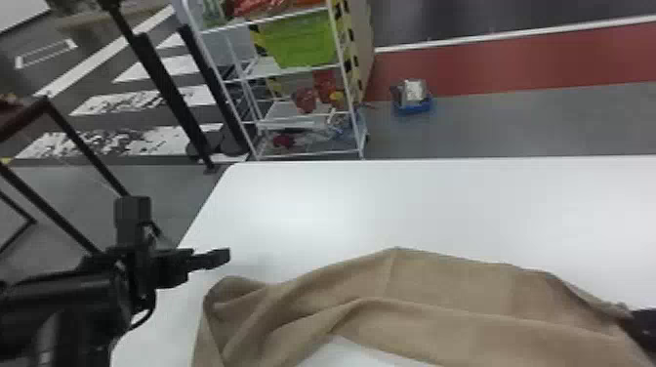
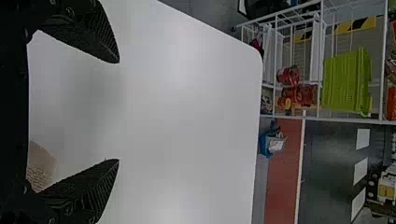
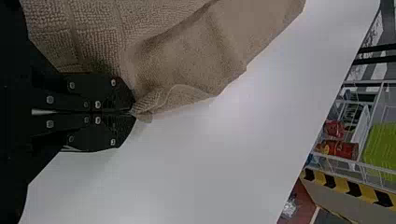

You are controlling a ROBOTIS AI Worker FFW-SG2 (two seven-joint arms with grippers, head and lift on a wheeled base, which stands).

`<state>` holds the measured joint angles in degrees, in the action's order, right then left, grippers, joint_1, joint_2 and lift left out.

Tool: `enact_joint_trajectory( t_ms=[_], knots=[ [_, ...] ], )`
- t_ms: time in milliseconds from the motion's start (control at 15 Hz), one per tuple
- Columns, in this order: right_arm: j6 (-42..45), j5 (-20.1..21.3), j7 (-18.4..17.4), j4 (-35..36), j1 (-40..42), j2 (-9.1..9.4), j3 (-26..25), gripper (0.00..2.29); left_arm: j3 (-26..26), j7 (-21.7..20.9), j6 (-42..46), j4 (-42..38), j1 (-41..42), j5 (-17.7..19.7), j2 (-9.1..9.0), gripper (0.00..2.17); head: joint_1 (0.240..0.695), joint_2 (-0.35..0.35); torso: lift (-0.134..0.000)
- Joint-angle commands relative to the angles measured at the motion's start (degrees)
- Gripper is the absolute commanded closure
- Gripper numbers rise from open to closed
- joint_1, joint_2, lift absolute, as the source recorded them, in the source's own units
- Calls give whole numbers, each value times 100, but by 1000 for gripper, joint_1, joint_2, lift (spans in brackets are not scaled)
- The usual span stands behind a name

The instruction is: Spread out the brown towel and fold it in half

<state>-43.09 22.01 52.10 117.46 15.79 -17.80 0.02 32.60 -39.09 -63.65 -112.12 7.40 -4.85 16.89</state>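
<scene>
Pinching brown towel (image 1: pixel 439 288) by its edge

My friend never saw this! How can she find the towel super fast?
Look for the big white table in front of the robot. Along its near side lies the brown towel, in wavy folds, pinched at one end by the right gripper. It's soft, floppy cloth, unlike the hard black left gripper near its other end.

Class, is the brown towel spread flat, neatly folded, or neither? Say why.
Neither: the brown towel lies rumpled, loose ridges running along it, and the right claw pinches its edge.
</scene>
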Motion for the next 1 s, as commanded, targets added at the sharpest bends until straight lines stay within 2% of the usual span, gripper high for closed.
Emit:
enact_joint_trajectory(
  t_ms=[0, 200, 600, 733, 933],
  knots=[
    [6, -13, -7, -214, -147, -5, -28, 1656, 150, -432, -662, -319, 60, 63, 86, 147, 695, 350, -124],
    [6, -21, -7, -302, -191, 4, -90, 1656, 124, -837, -803, -381, 51, 98, 86, 147, 695, 330, -124],
    [6, -74, -7, -320, -208, -5, -107, 1656, -167, -1303, -873, -302, 201, -262, 245, 154, 695, 302, -124],
    [42, -136, -7, -320, -200, -22, -142, 1656, -219, -1513, -926, -302, 280, -473, 245, 157, 695, 298, -124],
    [77, -206, -15, -364, -226, -75, -160, 1656, -219, -1768, -961, -346, 359, -509, 245, 164, 695, 294, -124]
  ],
)
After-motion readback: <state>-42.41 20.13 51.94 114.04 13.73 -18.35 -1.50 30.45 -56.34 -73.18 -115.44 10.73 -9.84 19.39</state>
